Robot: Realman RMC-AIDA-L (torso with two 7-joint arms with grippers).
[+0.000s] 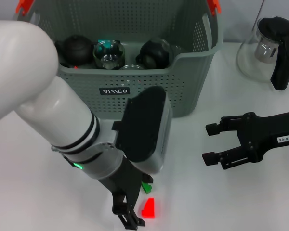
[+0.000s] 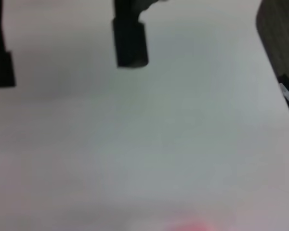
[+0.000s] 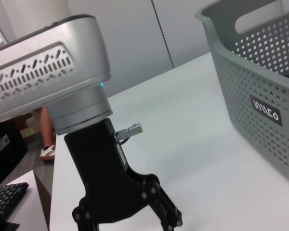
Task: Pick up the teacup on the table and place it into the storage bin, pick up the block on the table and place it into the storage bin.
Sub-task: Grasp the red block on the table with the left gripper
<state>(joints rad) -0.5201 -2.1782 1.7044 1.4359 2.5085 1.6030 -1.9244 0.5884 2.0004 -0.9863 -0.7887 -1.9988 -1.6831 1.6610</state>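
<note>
A small red block (image 1: 149,208) lies on the white table near the front edge, and shows as a red blur (image 2: 192,225) in the left wrist view. My left gripper (image 1: 130,216) points down right beside it, fingers (image 2: 130,43) spread open with nothing between them. A green block (image 1: 145,187) peeks out from behind that gripper. The grey-green storage bin (image 1: 192,82) stands at the back. Inside it a clear glass vessel (image 1: 108,53) lies between two dark round pots; I cannot tell whether it is the teacup. My right gripper (image 1: 209,143) hovers open and empty at the right.
A glass jug (image 1: 269,48) with a black lid stands at the back right. The right wrist view shows the left gripper (image 3: 127,224) over the table, the bin's wall (image 3: 260,96) beyond it, and the table's far edge.
</note>
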